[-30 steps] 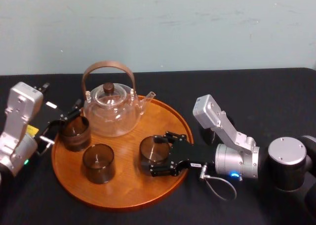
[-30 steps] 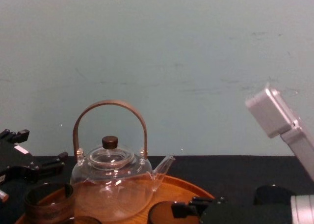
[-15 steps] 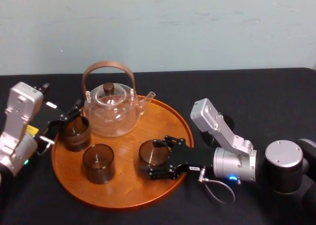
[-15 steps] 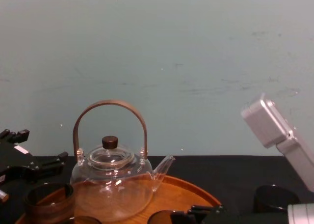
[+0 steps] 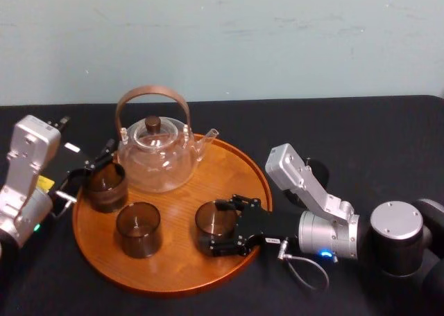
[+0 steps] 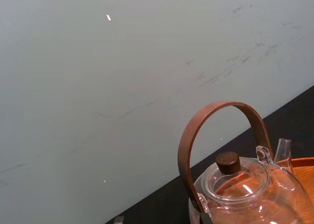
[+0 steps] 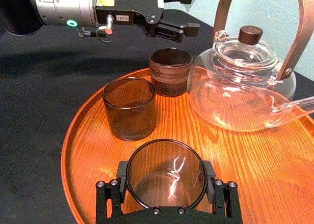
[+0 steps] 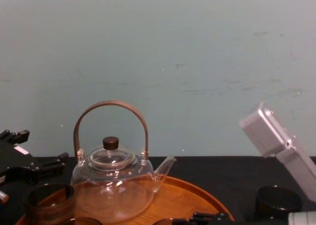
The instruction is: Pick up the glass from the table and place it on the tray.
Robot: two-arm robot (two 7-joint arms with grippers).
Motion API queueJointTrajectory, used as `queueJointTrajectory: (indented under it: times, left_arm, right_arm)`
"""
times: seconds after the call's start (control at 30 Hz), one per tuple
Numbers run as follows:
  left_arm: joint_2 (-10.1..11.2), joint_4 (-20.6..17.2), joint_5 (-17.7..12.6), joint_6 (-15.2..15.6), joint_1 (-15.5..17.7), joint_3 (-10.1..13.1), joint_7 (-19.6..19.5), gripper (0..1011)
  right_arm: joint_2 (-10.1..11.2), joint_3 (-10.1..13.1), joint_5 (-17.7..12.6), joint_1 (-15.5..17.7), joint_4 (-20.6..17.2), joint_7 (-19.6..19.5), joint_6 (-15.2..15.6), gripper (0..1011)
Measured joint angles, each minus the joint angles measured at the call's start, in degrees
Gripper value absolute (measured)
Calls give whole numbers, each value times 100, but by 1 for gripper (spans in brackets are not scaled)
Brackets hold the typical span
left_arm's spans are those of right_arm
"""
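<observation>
Tray (image 5: 177, 264) sits on black desk (image 5: 374, 143), left of centre, near rim close to robot.
Right tool (image 5: 223, 227) reaches in low from the right over the tray's near-right part. Fingers (image 7: 112, 194) pinch glass (image 7: 166, 172) from both sides, one on each flank, tight against the wall. Glass is upright, mouth up, inside the tray rim. Base looks down at the wood, but contact can't be confirmed.
Smoky tumbler (image 5: 138, 229) is to the left of the glass, upright on the tray, apart from it.
Banded cup (image 5: 106, 186) is farther back on the tray's left side, upright.
Left tool (image 7: 192, 11) is just beyond the banded cup at the tray's left edge. Fingers spread, nothing between them, not touching the cup.
Teapot (image 5: 156, 156) stands on the tray's far part, clear glass, brown arched handle, dark lid knob, spout pointing right.
Dark round object (image 8: 278, 201) sits on the desk to the right of the tray, off it.
Pale wall (image 8: 197, 62) behind the desk.
</observation>
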State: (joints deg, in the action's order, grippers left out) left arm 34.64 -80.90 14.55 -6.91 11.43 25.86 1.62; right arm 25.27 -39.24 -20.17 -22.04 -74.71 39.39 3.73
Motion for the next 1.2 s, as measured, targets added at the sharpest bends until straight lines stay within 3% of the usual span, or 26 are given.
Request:
queueJointTrajectory:
  times: [0.47, 0.6, 1.2]
  left_arm:
    - [0, 0, 0, 0, 0, 0, 0, 1001]
    - [0, 0, 0, 0, 0, 0, 0, 1001]
    - [0, 0, 0, 0, 0, 0, 0, 1001]
  right_arm:
    - [1, -5, 23, 5, -2, -18, -1, 922]
    - [3, -3, 18, 4, -4, -14, 1, 1000]
    - [3, 3, 8, 4, -4, -3, 7, 1002]
